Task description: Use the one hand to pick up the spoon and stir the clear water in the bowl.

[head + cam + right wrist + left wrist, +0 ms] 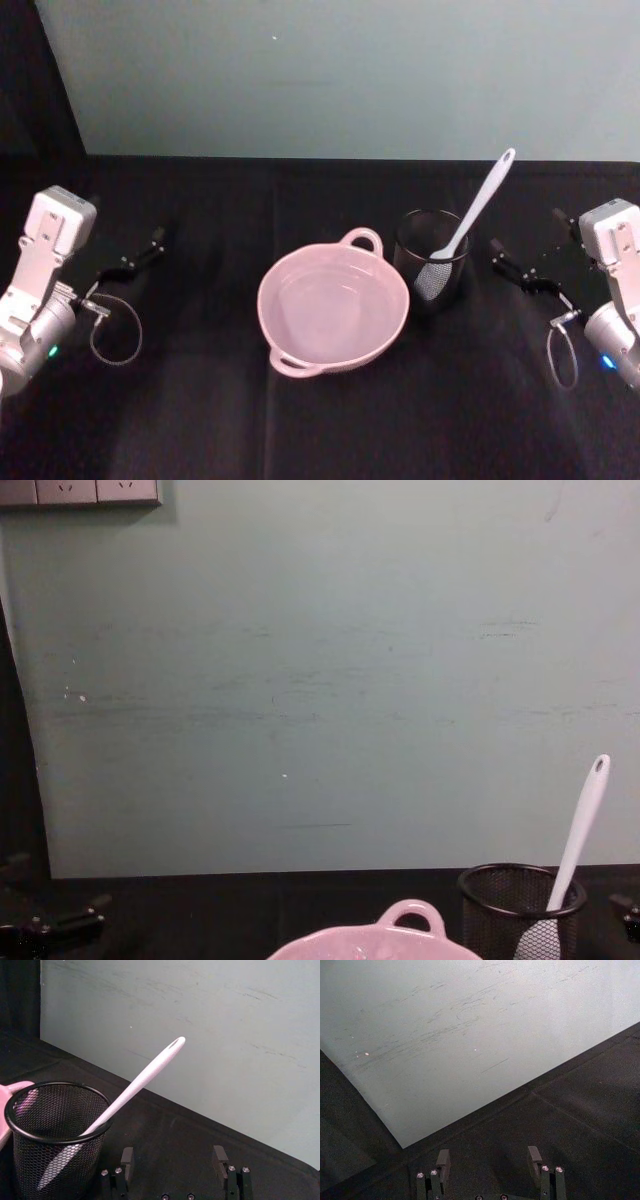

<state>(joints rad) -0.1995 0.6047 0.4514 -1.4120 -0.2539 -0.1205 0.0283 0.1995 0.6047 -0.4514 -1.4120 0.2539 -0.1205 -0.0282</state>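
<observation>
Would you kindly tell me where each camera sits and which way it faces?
Left wrist: on the left arm, facing the wall over the black table; open left gripper ahead.
Right wrist: on the right arm, facing the wall; open right gripper ahead, spoon in mesh cup nearby.
Head: high, looking down at the bowl; both arms at the sides.
Chest: lower, facing the wall; bowl and cup below, grippers at the lower corners.
Shared: head, chest and right wrist show cup and spoon.

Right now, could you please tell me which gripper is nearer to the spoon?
The right. The right gripper, open, sits just right of the mesh cup holding the spoon; the left gripper, also open, is far off at the left, beyond the bowl.
</observation>
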